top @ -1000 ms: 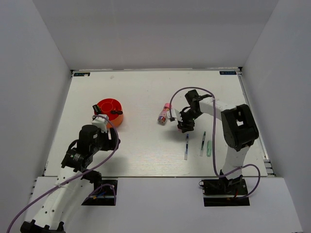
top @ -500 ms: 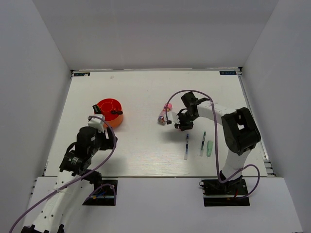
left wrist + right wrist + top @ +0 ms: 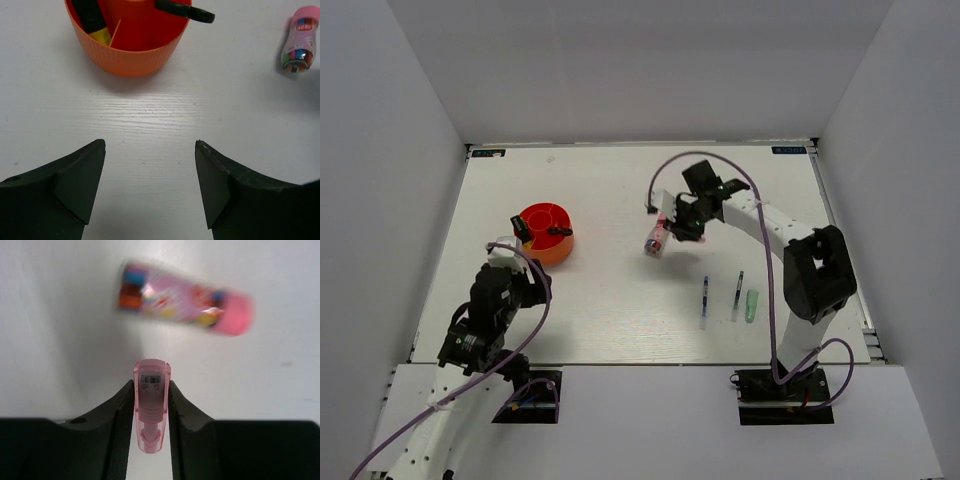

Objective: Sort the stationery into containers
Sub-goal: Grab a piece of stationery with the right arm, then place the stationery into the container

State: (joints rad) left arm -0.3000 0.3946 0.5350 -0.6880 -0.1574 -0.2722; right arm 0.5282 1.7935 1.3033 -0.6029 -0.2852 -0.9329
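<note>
Swung toward upper centre since a second ago, the right arm [image 3: 765, 222] reaches over the tabletop [image 3: 620, 190]. The orange cup [image 3: 546, 232] sits centre-left, with the left fingers [image 3: 506, 250] spread wide and empty just below it. The pink-capped tube [image 3: 657, 238] lies mid-frame; just beside it the right fingers [image 3: 678, 224] pinch what looks like a pink eraser [image 3: 151, 375].

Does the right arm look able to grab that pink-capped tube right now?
Probably not yet: the right gripper is shut on a small pink piece, so its jaws are full. The pink-capped tube itself lies uncovered close by.
</note>
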